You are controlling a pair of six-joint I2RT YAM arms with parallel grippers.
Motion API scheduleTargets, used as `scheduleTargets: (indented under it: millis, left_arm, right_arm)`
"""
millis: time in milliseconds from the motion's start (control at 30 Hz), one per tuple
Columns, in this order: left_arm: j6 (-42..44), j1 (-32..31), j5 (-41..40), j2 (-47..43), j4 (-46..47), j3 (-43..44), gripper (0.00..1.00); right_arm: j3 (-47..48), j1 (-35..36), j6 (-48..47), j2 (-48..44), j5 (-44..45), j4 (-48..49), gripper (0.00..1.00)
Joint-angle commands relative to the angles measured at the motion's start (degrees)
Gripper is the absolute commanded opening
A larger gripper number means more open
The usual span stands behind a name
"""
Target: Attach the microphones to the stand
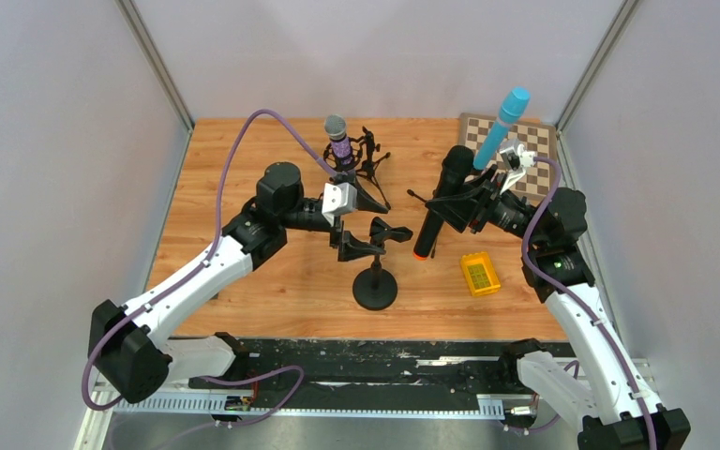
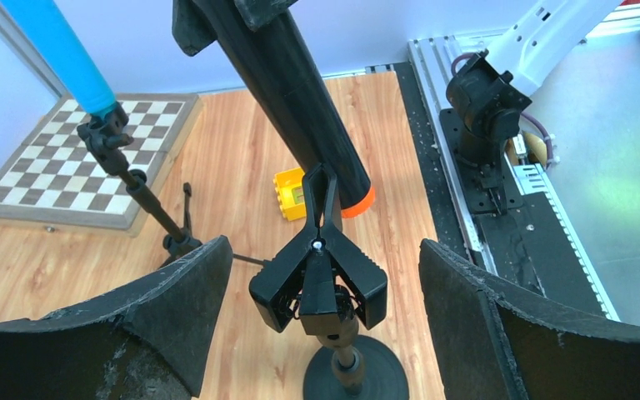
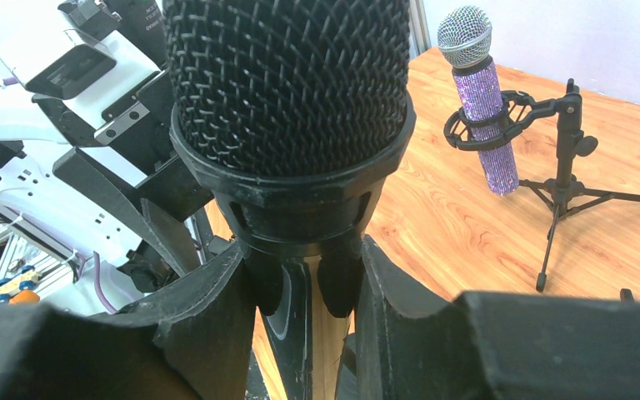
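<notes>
Overhead, the right claw (image 1: pixel 473 202) grips the black microphone (image 1: pixel 441 202) just below its head, right of the middle of the bench (image 1: pixel 244 169). The microphone hangs tilted, its orange end low and just right of the clip stand (image 1: pixel 375 286). The left claw (image 1: pixel 361 223) stands wide around that stand's clip (image 1: pixel 386 232). The purple microphone (image 1: pixel 339 141) sits upright in a tripod holder (image 1: pixel 371 169) near the far edge. The blue microphone (image 1: pixel 502 127) sits in another holder by the chessboard (image 1: pixel 536 141) at the far right corner.

From the left wrist, both fingers (image 2: pixel 175 308) spread wide with the clip between them, touching neither. The orange ring (image 2: pixel 358 202) hangs just beyond the clip's tip.

From the right wrist, the fingers (image 3: pixel 217 333) press on the black body right under the mesh head (image 3: pixel 287 83).
</notes>
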Motion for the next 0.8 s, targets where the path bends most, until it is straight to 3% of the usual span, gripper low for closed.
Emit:
scheduleTargets:
  millis: [0,300,533,600,667,733,767]
  left_arm:
    - [0.11,-0.28,-0.8,-0.99,1.4,0.65,0.9]
    - [1.59,-0.28,-2.44,-0.02,0.97,0.88,0.96]
    - [1.56,-0.28,-1.43,1.29,0.01,2.15,0.9]
    - [1.75,-0.28,-1.29,1.39,-0.67,2.31,0.85]
    - [1.86,-0.28,-0.81,1.27,-1.16,2.3,0.74]
    - [1.57,-0.28,-0.7,0.93,-1.34,2.1,0.51]
    - [1.06,-0.28,-1.09,0.63,-1.32,1.98,0.34]
  right_arm:
    - [1.21,-0.25,0.12,-0.27,0.31,1.88,0.0]
    - [1.29,-0.25,0.25,-0.31,0.33,1.94,0.0]
    - [1.2,-0.25,0.23,-0.39,0.39,1.9,0.0]
    - [1.21,-0.31,0.16,-0.46,0.4,1.94,0.0]
    - [1.21,-0.28,0.15,-0.41,0.4,1.94,0.0]
    - [1.21,-0.25,0.25,-0.48,0.4,1.94,0.0]
    - [1.2,-0.26,0.24,-0.48,0.4,1.99,0.0]
